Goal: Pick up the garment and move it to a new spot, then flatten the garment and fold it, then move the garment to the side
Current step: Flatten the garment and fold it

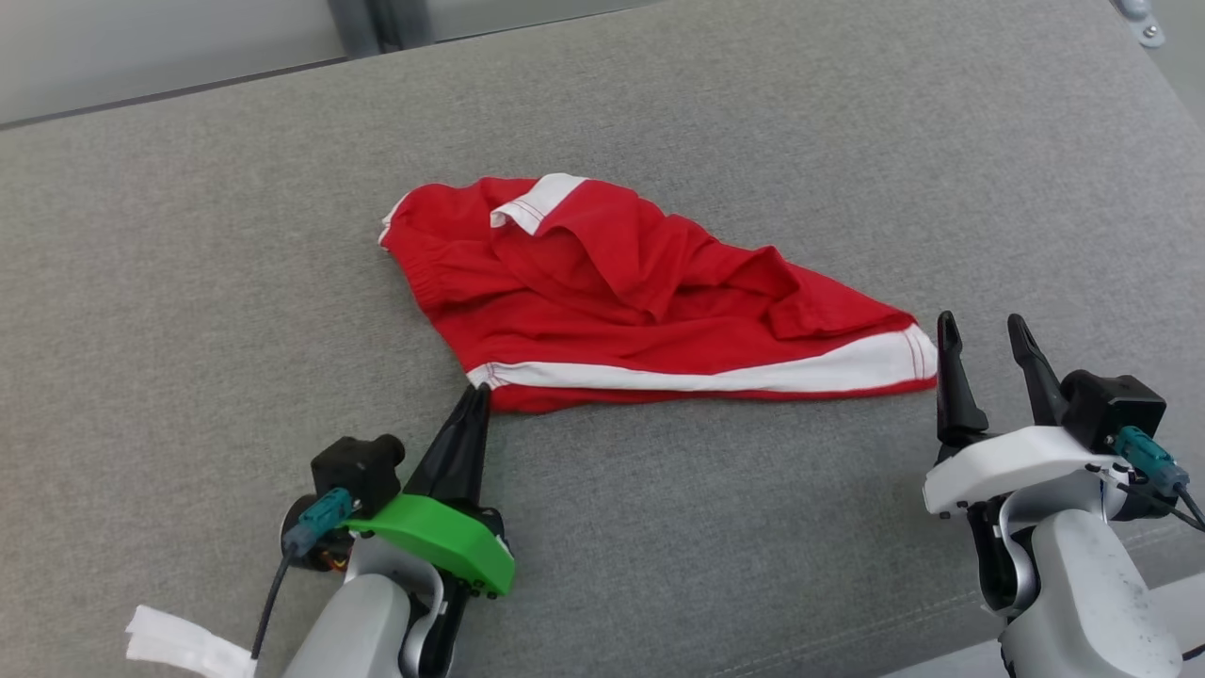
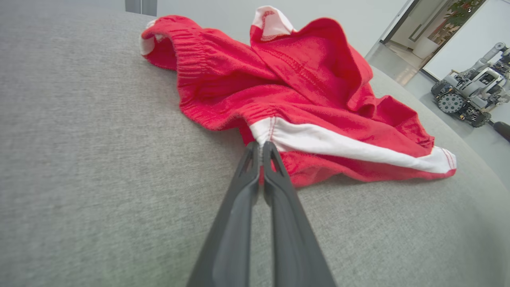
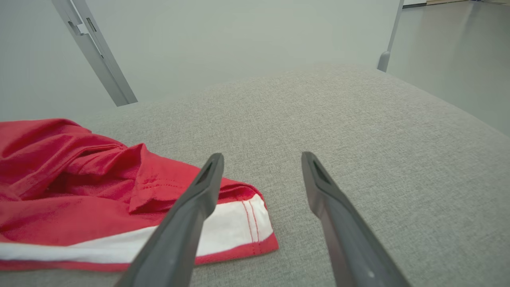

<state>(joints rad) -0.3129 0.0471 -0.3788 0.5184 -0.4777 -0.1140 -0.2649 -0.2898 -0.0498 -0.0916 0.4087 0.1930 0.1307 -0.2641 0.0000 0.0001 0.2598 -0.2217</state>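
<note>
Garment (image 1: pixel 650 301) — red shorts with white trim — lies crumpled mid-way across the grey pad (image 1: pixel 188 282), its white-banded hem (image 1: pixel 706 377) facing the robot. The left gripper (image 1: pixel 480 394) has its fingers pressed together on the hem's near-left corner. In the left wrist view a sliver of red shows between the tips, so the pinch looks real but shallow. The right gripper (image 1: pixel 982 325) stands spread, tips just beside the hem's right corner, holding nothing.

Risks, as I judge them: the left bite takes only the very edge, and a quick lift could pull the cloth free. It may also catch a single layer, so the garment would hang open and twisted instead of coming up as one. If the left arm lifts alone, the heap drags over the pad and bunches further, making flattening harder. The right fingers, closing where they stand, could miss the corner or nip the pad's own fabric.
</note>
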